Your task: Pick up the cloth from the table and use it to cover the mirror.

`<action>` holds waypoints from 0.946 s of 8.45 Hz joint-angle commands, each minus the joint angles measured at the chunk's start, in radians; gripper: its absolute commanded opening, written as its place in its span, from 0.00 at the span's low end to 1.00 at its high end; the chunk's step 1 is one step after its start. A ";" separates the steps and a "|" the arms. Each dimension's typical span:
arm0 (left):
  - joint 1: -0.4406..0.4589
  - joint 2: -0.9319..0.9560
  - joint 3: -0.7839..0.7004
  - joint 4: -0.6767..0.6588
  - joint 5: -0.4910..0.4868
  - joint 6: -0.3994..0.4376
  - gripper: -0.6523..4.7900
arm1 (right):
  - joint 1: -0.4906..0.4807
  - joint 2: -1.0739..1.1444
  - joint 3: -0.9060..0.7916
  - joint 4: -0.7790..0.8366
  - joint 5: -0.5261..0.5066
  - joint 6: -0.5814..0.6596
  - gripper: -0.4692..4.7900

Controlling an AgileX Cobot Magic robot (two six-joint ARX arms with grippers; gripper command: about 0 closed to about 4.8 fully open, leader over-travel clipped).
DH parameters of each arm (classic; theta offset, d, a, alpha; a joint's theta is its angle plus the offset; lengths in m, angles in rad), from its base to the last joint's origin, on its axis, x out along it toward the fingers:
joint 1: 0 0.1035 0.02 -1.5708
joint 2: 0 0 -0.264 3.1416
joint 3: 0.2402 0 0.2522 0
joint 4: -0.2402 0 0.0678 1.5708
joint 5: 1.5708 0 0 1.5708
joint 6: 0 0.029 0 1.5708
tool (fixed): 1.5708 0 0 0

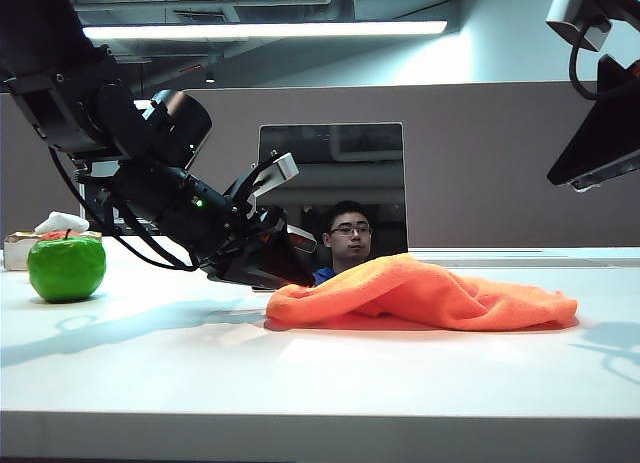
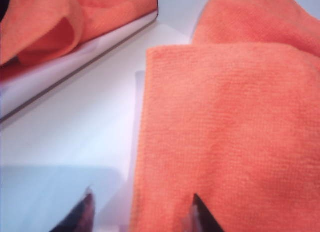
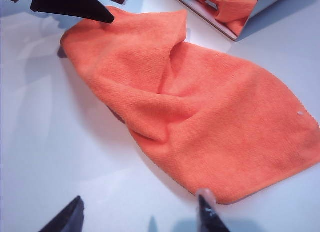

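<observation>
The orange cloth (image 1: pixel 420 298) lies crumpled on the white table (image 1: pixel 150 373), just in front of the upright dark mirror (image 1: pixel 335 178). My left gripper (image 1: pixel 290 258) is low at the cloth's left end. In the left wrist view it (image 2: pixel 142 212) is open and straddles the cloth's edge (image 2: pixel 225 122), one fingertip over fabric and the other over bare table. The mirror (image 2: pixel 75 36) there reflects the cloth. My right gripper (image 1: pixel 575 173) hangs high at the right. In its wrist view it (image 3: pixel 140 214) is open and empty above the cloth's (image 3: pixel 200 106) near corner, with the mirror (image 3: pixel 225 11) beyond.
A green apple (image 1: pixel 66 266) stands at the far left, with a small box (image 1: pixel 18 249) and a white object behind it. A grey partition (image 1: pixel 500 163) backs the table. The table's front edge (image 1: pixel 320 428) runs across the foreground.
</observation>
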 commanded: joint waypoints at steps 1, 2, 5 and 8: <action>0.000 -0.008 0.004 -0.012 0.007 0.000 0.38 | 0.002 -0.002 0.005 0.010 -0.008 0.001 0.63; 0.000 -0.046 0.004 -0.002 0.008 0.000 0.11 | 0.002 -0.002 0.005 0.011 -0.008 0.001 0.63; 0.000 -0.309 0.003 0.002 -0.003 0.000 0.11 | 0.002 -0.002 0.005 0.149 -0.013 0.001 0.63; 0.000 -0.364 0.004 -0.200 0.002 0.004 0.11 | 0.002 0.004 0.005 0.224 -0.013 0.002 0.63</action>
